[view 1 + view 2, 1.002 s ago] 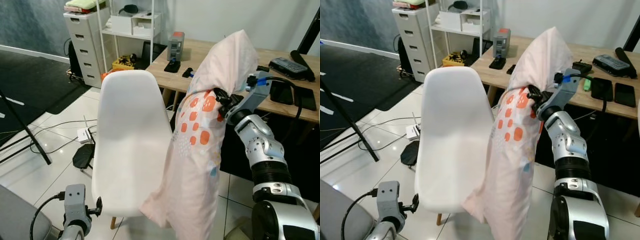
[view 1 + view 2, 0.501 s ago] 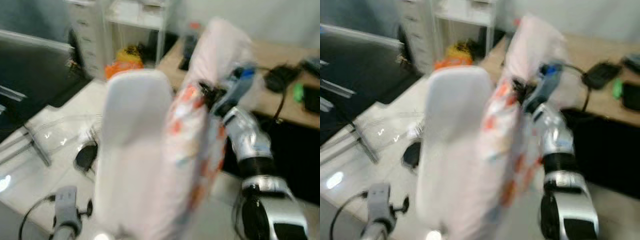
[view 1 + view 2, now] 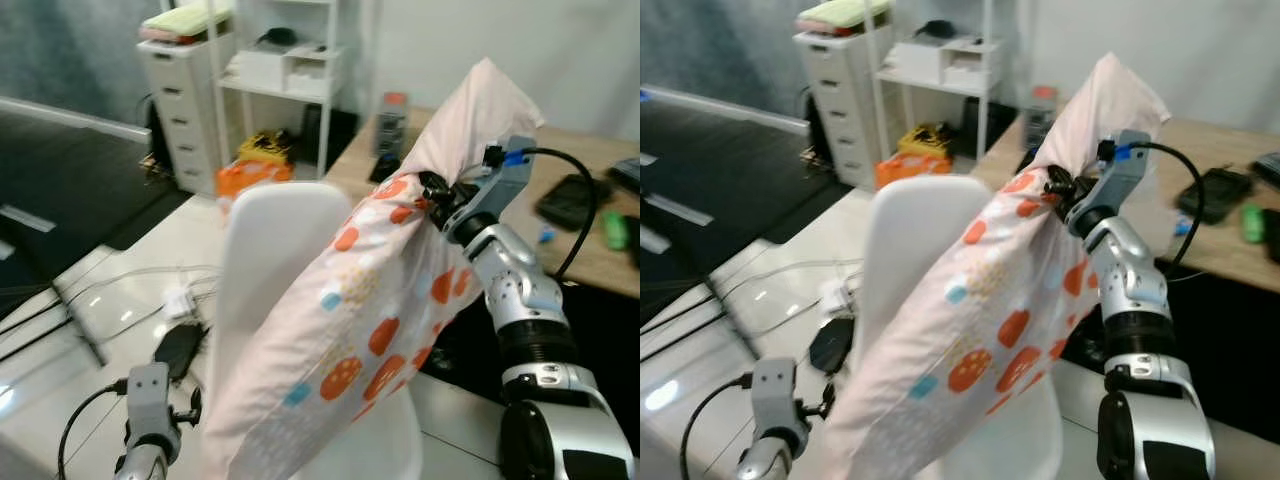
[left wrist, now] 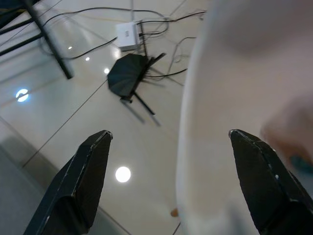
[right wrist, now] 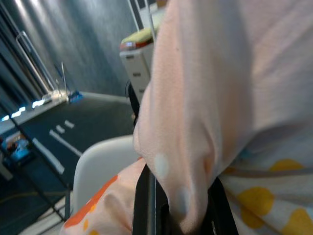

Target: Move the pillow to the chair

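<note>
glossy tiled floor (image 3: 120,300), white chair (image 3: 275,240) as landmark.
right gripper (image 3: 432,194) is pinching the pink pillow (image 3: 370,300) near its upper end, fingers pressed together on a fold of the fabric; the pillow is hanging slantwise over the chair, draping in front of its backrest and above the seat. left gripper (image 4: 171,181) is hovering low beside the chair's edge, fingers spread wide, gripping nothing. wooden desk (image 3: 575,200) is standing behind the chair, with white drawers (image 3: 185,95) and shelf unit (image 3: 285,70) farther back. black floor stand (image 4: 129,81) and cables are lying beside the chair.
</note>
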### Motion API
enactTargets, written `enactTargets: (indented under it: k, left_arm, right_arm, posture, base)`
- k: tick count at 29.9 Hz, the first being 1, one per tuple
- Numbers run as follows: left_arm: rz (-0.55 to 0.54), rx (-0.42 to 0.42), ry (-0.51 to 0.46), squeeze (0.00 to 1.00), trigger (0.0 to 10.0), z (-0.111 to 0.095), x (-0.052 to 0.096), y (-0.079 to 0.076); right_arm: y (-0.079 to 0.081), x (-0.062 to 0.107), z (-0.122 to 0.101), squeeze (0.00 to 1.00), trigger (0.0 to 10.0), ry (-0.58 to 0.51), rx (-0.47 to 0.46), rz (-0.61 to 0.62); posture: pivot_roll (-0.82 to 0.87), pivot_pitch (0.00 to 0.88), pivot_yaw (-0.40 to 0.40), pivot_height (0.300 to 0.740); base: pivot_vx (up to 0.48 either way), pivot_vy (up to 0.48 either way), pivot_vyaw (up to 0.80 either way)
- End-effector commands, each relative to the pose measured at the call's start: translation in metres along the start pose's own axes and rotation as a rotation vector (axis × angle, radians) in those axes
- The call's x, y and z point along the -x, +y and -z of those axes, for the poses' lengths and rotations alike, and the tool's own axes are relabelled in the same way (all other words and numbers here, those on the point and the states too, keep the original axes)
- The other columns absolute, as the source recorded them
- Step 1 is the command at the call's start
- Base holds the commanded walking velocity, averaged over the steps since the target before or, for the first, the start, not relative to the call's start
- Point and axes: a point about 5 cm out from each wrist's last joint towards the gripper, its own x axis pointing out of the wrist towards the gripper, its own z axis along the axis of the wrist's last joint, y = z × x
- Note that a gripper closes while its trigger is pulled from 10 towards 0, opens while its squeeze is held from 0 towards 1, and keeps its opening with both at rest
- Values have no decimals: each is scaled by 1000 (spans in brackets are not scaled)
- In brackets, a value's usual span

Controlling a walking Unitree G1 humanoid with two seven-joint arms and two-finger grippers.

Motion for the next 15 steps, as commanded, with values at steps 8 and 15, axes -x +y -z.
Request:
enactTargets:
  k: [8,15]
  left_arm:
    - [3,-1,17,0,10000,4,2,0]
    - [5,-3,11,0,10000,3,1,-1]
  right_arm:
    - [13,-21,-40,0,10000,-158,-60,-75]
    - [68,-41,-78,0,10000,-290,-154,-369]
  posture:
    - [-169,87,-1,740]
    - [-158,88,2,740]
  base:
    - [0,0,0]
    - [0,0,0]
